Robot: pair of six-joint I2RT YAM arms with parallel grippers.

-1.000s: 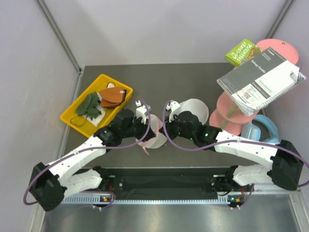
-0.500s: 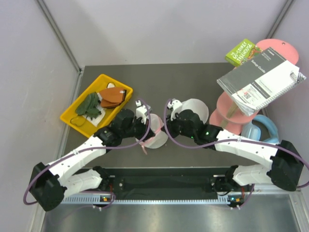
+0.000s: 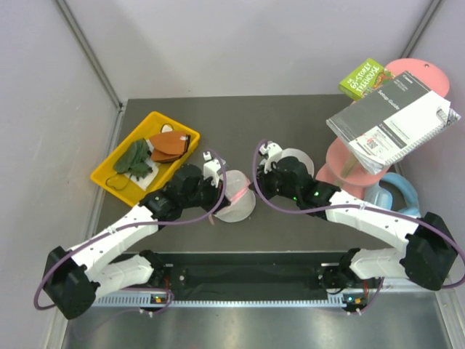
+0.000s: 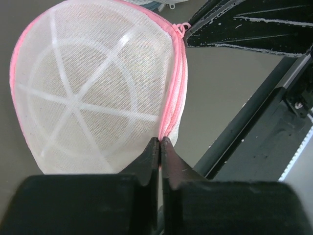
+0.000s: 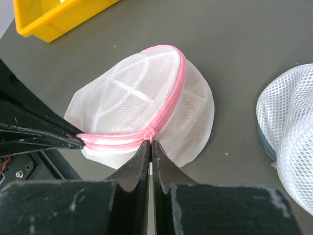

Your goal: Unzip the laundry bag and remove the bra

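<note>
The laundry bag, a white mesh dome with a pink zip rim, lies on the dark table between both arms. My left gripper is shut on the bag's pink rim, with the dome spread ahead of it. My right gripper is shut on the pink zipper pull, on the rim of the bag. The left fingers pinch the same rim at the left of the right wrist view. In the top view the left gripper and right gripper flank the bag. No orange-yellow bra shows in any view.
A yellow tray with reddish-brown pieces and dark green cloth stands at the left. A plain white mesh dome lies just right of the bag. A pink stand with a manual, a green book and a blue object are at the right.
The right gripper has moved right and forward, away from the left one. The bag has tipped and spread flatter, its pink rim stretched between the two grippers.
</note>
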